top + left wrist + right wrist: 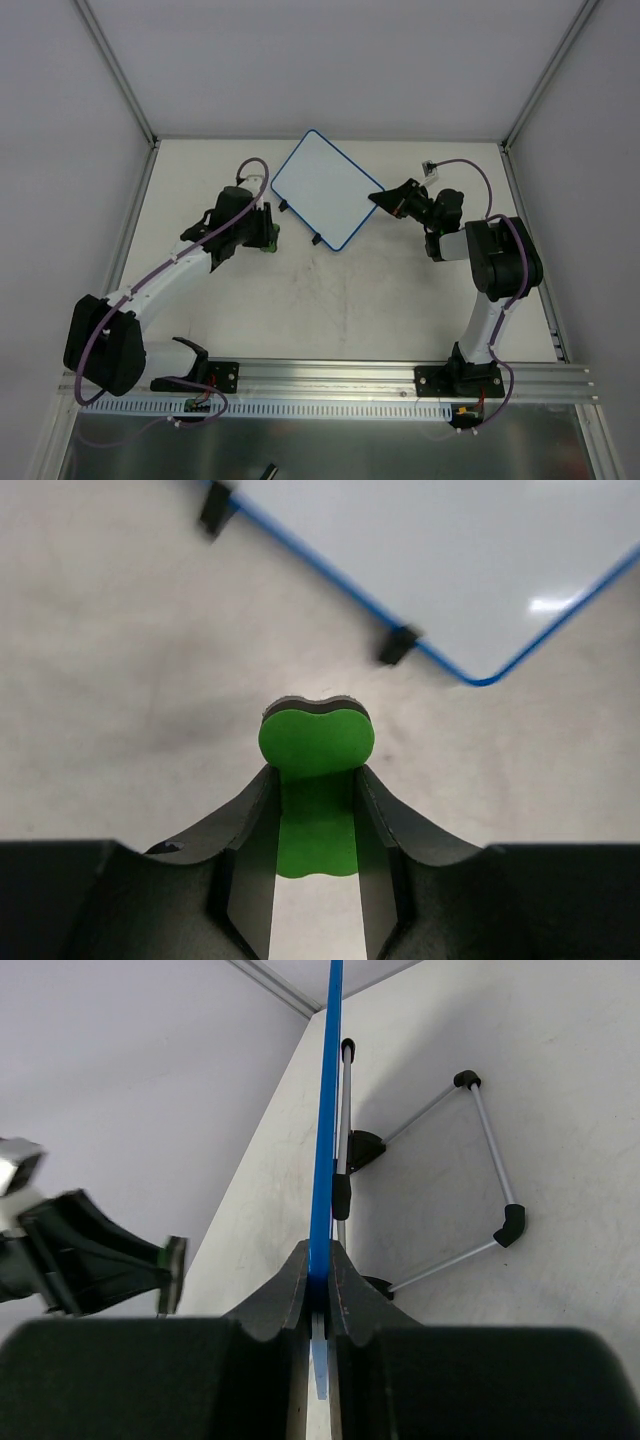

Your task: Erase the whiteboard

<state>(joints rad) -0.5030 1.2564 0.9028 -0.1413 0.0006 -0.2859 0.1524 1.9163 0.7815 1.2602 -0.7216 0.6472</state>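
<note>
open centre, crowded upper middle

the whiteboard (322, 190) fills the upper middle of the top view, its right edge pinched in the right gripper (380, 200). the left gripper (268, 238), closed on a green eraser (316, 742), sits just left of it. bare table (330, 300) lies open across the centre and lower middle; walls (330, 60) close the top and sides.

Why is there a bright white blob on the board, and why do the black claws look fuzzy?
Left wrist view: the blob is light glaring off the whiteboard; the left gripper, holding the green eraser, sits very close to the lens, so it blurs. Right wrist view: the right gripper blurs likewise, pinching the board edge-on. Top view: even light, no glare.
</note>
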